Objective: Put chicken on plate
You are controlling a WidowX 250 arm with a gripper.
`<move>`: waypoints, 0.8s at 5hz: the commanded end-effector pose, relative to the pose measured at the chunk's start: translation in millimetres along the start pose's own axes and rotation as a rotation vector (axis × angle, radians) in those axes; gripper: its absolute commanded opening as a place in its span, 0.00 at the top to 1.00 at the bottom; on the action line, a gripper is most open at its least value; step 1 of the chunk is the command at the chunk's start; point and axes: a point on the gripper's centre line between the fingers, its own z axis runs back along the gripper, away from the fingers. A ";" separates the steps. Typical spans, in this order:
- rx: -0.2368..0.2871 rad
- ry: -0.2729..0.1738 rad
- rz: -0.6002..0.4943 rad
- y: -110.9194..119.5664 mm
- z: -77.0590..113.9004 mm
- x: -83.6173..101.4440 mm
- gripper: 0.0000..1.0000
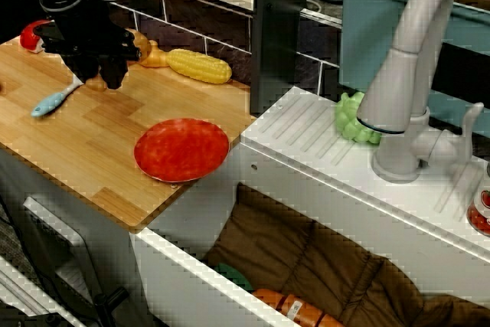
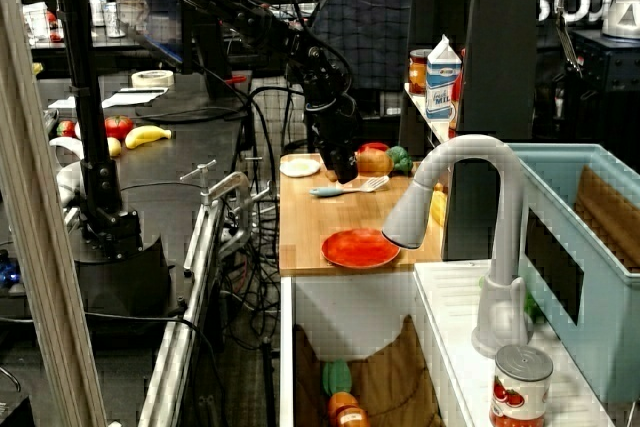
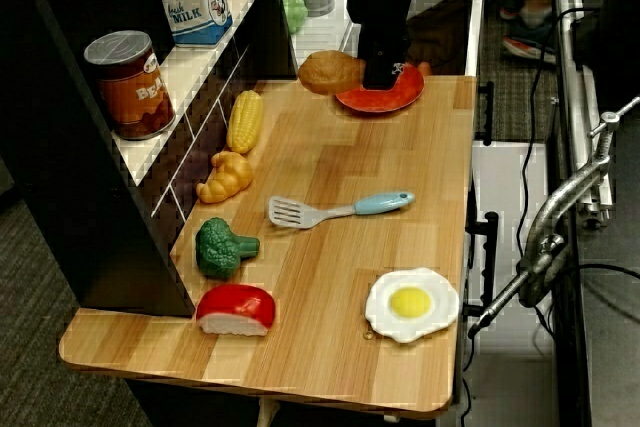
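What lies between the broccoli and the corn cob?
A yellow-orange croissant, between broccoli and corn cob; the view from the counter's end shows it.

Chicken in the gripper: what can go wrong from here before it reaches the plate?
1. The chicken sticks out to one side of the gripper, so the hold seems off-centre. It may slip and fall near the blue spatula.
2. The red plate lies close to the wooden counter's edge, so a high release could let the chicken roll off.

Wooden counter [image 1: 92,151] beside white sink unit [image 1: 306,151]; dark tiled backsplash [image 1: 191,24]
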 end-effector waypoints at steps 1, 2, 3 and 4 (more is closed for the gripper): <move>-0.015 -0.028 -0.271 -1.7 9.0 -42.5 1.00; 0.003 -0.025 -0.321 -2.6 -1.9 -61.1 1.00; -0.003 -0.016 -0.320 -3.9 -9.3 -61.4 1.00; -0.087 -0.035 -0.338 -6.1 -6.6 -58.1 1.00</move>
